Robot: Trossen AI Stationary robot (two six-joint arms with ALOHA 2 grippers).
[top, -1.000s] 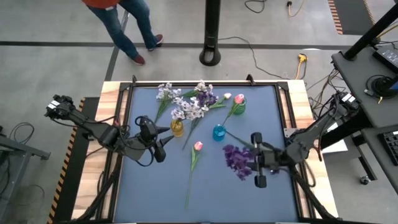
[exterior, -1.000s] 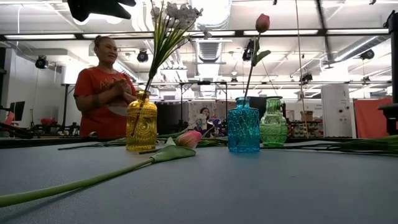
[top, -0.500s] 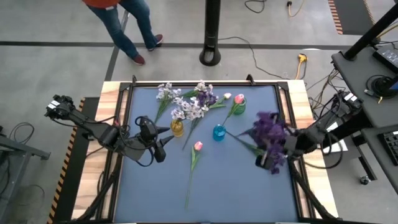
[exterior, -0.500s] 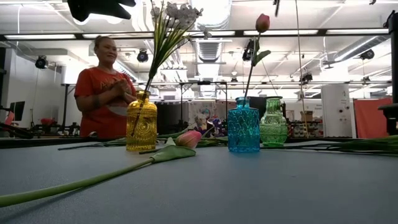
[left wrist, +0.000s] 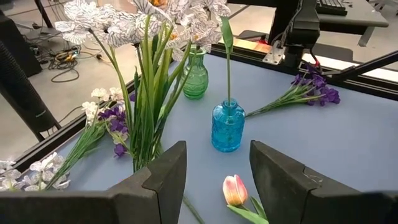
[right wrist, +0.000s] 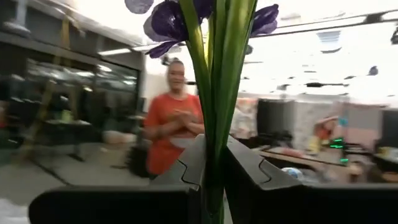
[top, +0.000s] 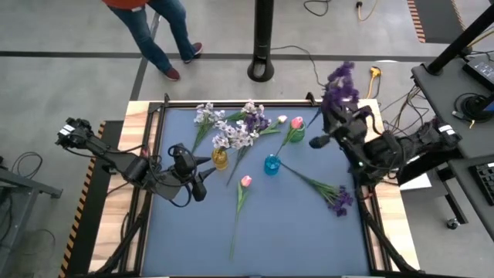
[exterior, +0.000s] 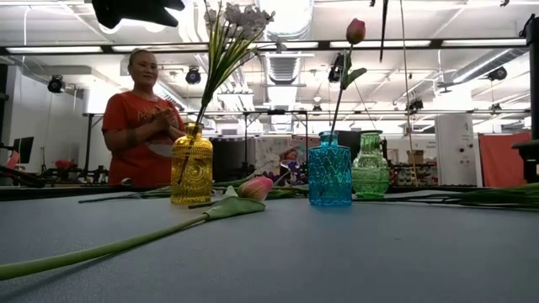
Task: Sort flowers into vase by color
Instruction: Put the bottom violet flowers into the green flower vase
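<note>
the right gripper (right wrist: 211, 186) has its fingers clamped on the stems of a dark purple spray (top: 340, 81), held upright and high, out past the blue vase (top: 271, 164) toward the far right corner of the surface (top: 293, 232). the grip is low on long stems, so the blossoms could sway and the stems could slide or twist in the fingers on the way to a vase. the green vase (top: 296, 133) just beyond the blue vase is empty, and the blue vase holds a pink tulip; a trailing stem end could clip either and tip it.

the left gripper (left wrist: 214, 180) waits near the yellow vase (top: 220, 159), to the left of the blue vase, fingers apart around nothing.

another purple spray (top: 338, 198) lies to the near right of the blue vase, a loose tulip (top: 245, 181) to its near left. open room is mostly on the near side; the far side is crowded with white sprays (top: 231, 135).
</note>
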